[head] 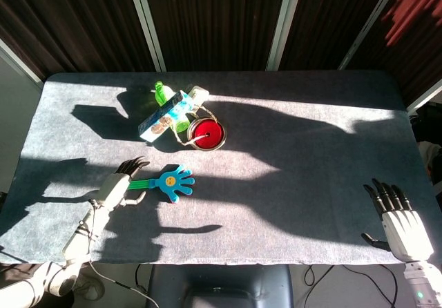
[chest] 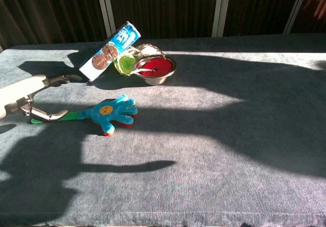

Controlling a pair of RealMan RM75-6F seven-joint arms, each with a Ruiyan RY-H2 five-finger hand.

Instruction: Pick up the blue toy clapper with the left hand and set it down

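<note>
On a grey table (head: pixel 297 149) striped with sun and shadow, the robot's left hand (head: pixel 119 184) hovers open-fingered over the green handle of the blue toy clapper (head: pixel 166 182), while the right hand (head: pixel 397 218) is held spread at the near right edge.
</note>
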